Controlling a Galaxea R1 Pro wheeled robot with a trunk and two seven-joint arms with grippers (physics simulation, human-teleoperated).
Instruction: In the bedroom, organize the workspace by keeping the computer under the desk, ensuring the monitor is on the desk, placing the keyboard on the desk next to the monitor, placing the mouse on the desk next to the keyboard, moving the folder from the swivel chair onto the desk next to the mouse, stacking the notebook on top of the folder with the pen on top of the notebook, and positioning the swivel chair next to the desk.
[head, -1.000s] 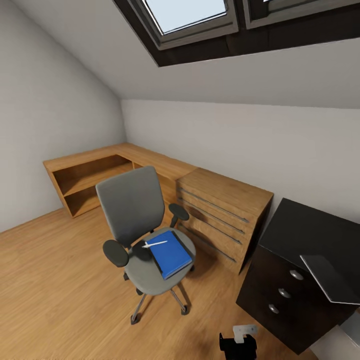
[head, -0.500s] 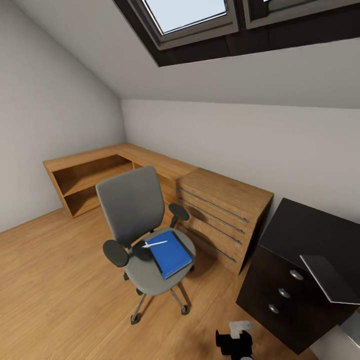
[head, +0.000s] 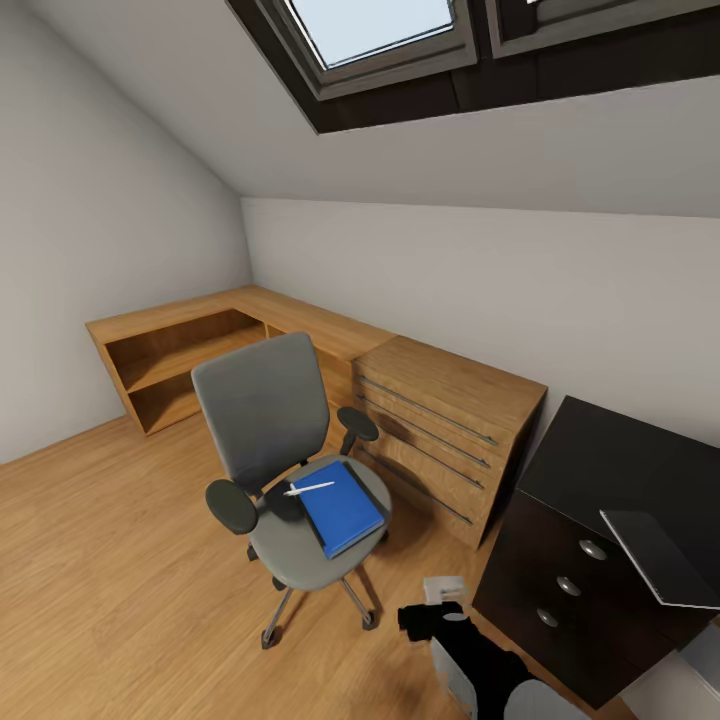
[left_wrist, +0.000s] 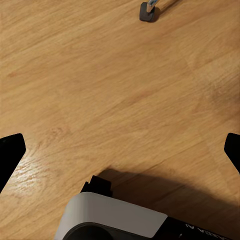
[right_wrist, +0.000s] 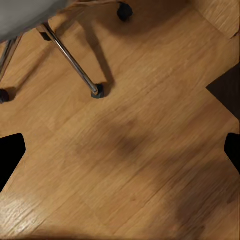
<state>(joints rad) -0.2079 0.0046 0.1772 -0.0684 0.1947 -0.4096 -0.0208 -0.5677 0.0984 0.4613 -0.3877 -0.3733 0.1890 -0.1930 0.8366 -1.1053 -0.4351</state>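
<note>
The grey swivel chair stands on the wood floor in the middle of the room, left of the black desk. On its seat lies the blue folder, with the white pen at its far-left corner, over a dark patch. My right gripper hovers low over the floor between the chair and the desk's drawer unit. In the right wrist view my right gripper is open above the floor, with a chrome chair leg and castor ahead. My left gripper is open over bare floorboards, with a castor further on.
A light-wood drawer chest stands against the wall between chair and desk. A low wooden shelf unit runs into the far left corner. A grey flat panel lies at the desk's near edge. Open floor spreads left of the chair.
My right arm has come up and forward from the bottom edge of the head view towards the chair's base. Chair, folder and pen have not moved.
</note>
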